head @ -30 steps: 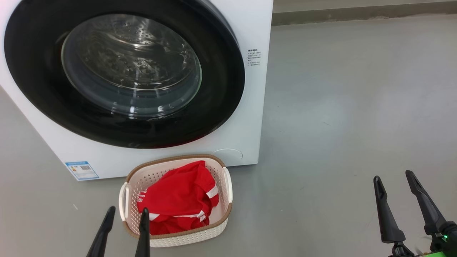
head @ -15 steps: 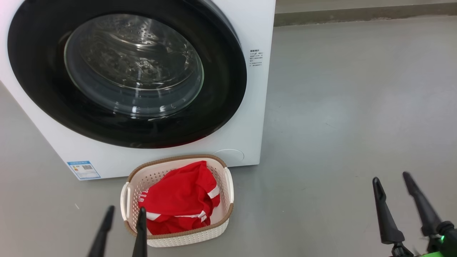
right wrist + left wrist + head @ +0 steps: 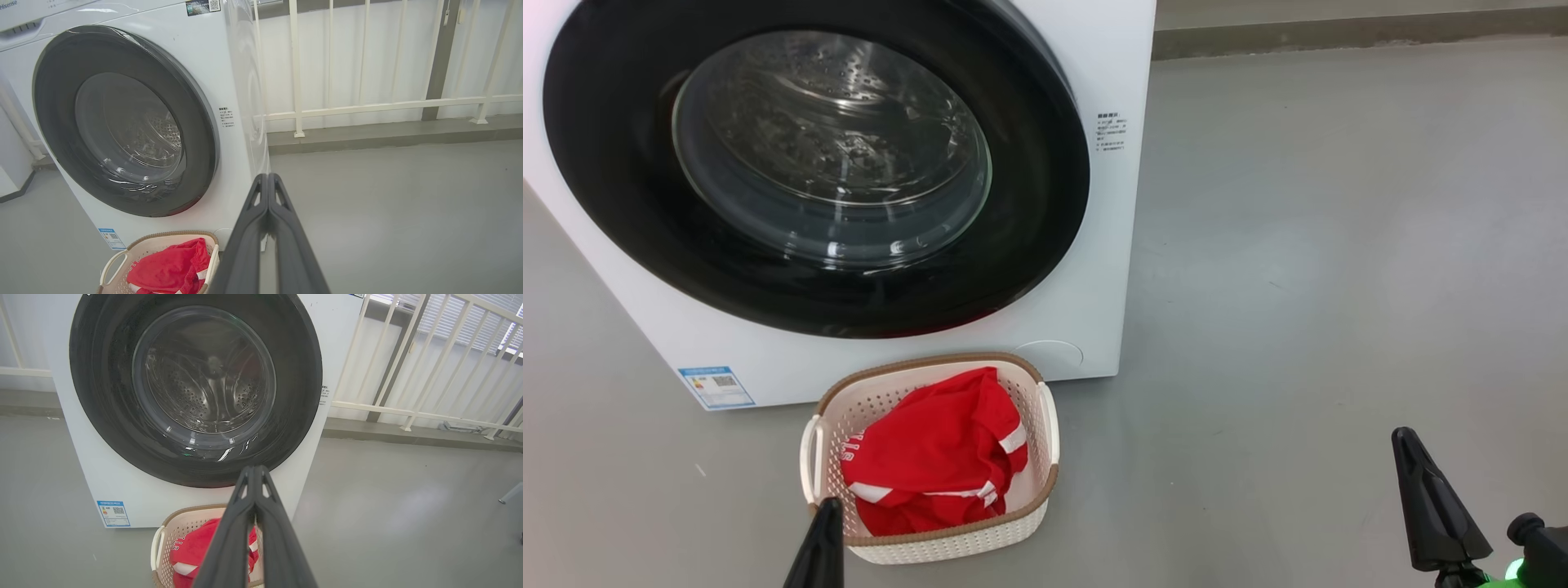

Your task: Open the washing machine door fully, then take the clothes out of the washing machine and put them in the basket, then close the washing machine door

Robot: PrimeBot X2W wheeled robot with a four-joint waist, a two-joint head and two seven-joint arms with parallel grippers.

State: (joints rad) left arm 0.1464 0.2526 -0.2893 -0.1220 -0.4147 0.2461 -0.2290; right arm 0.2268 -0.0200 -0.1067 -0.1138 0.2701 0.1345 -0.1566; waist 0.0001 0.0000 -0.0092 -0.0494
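Note:
The white washing machine (image 3: 1094,245) stands on the grey floor with its round black washing machine door (image 3: 1029,269) closed flat against the front. Through the glass I see the steel drum. In front of it sits the cream basket (image 3: 947,543) holding the red clothes (image 3: 939,461). My left gripper (image 3: 825,510) is shut with nothing in it, low at the basket's near left corner. Out on the floor to the right, my right gripper (image 3: 1405,437) is also shut and holds nothing. Both wrist views show the fingertips (image 3: 254,469) pressed together, as are the right ones (image 3: 267,176).
A white railing (image 3: 367,107) and a low grey kerb (image 3: 388,139) run behind and to the right of the machine. Open grey floor (image 3: 1339,286) stretches to the right of the basket. A blue label (image 3: 717,386) is on the machine's lower left.
Both grippers have gone from open to shut and dropped lower in the head view. The basket, clothes and door have not moved.

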